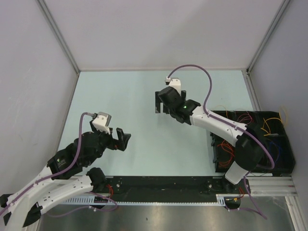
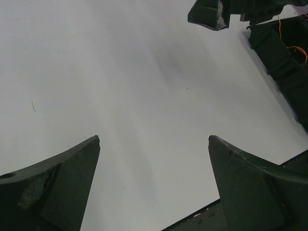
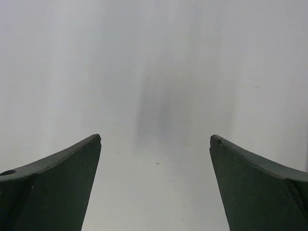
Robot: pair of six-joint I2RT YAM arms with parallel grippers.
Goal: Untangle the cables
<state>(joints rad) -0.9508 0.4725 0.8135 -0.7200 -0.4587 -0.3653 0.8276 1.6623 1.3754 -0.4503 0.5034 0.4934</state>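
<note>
Presently: left gripper spread wide, empty, above bare table. Right gripper likewise spread, empty, mid-table. Cables, orange and red loops, lie in black bin far right. Step undeterminable: fits pre-fetch or post-stowing.

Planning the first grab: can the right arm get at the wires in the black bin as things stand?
Probably yes. The black bin with the wires sits beside its base, top uncovered; the right gripper is open but points away, so it must fold back.
</note>
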